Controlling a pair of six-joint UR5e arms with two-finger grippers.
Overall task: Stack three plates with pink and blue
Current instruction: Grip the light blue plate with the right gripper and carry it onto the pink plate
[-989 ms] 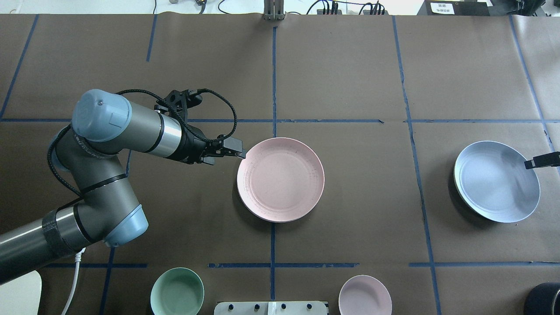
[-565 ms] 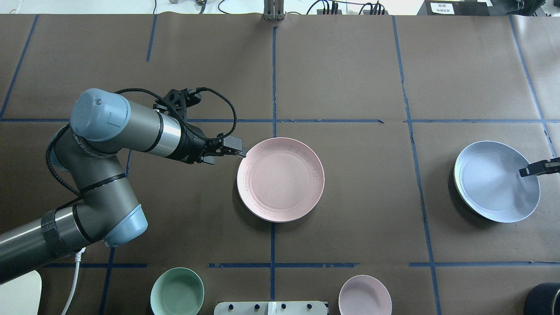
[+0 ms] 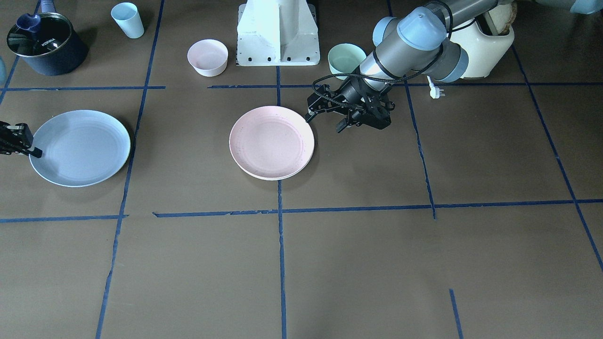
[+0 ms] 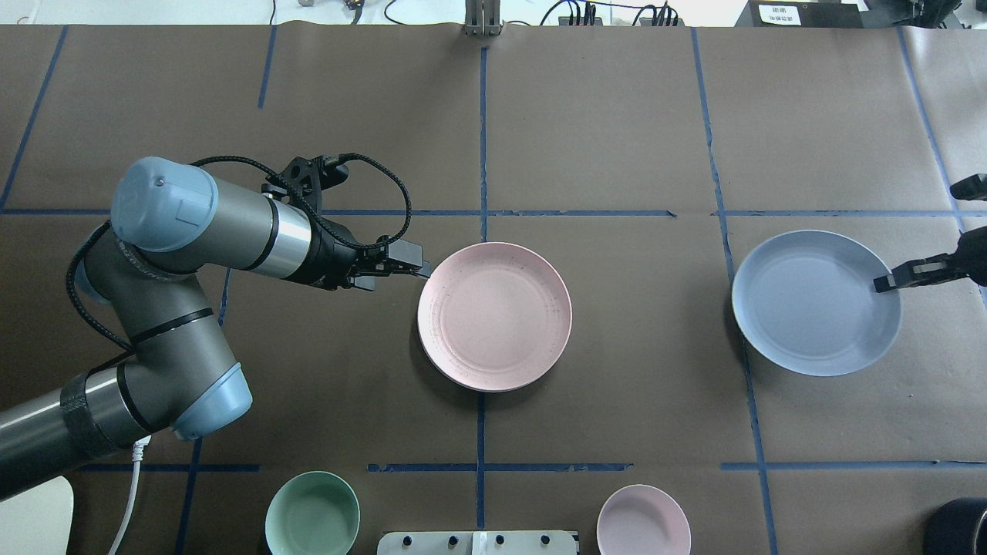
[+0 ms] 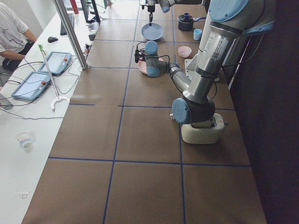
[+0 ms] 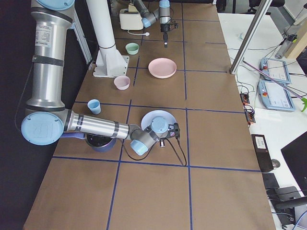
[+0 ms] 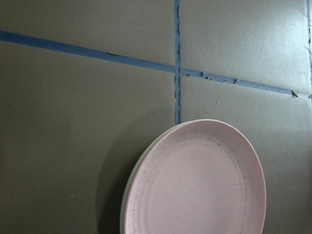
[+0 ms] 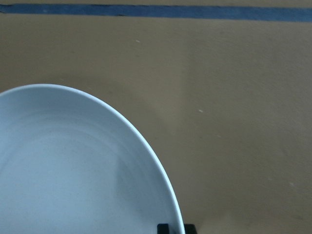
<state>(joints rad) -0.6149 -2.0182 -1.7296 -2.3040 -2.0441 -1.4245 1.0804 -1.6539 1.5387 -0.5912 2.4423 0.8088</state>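
Note:
The pale pink plate (image 4: 494,316) lies at the table's middle on top of a cream plate, whose pale rim (image 7: 127,195) peeks out beneath it. My left gripper (image 4: 422,268) hovers just off the pink plate's left rim, open and empty, as also seen in the front-facing view (image 3: 311,115). The pale blue plate (image 4: 816,302) is on the right, held a little above the table. My right gripper (image 4: 887,281) is shut on its right rim. The fingertips (image 8: 170,228) pinch the rim in the right wrist view. The blue plate also shows in the front-facing view (image 3: 80,148).
A mint-green bowl (image 4: 312,515) and a small pink bowl (image 4: 643,520) stand near the robot's base. A dark pot (image 3: 44,44) and a light blue cup (image 3: 127,20) stand at the robot's near right corner. A cream appliance (image 3: 490,42) sits behind the left arm.
My right gripper has carried the blue plate leftwards, towards the table's middle. My left arm has barely moved; the pink plate has not moved.

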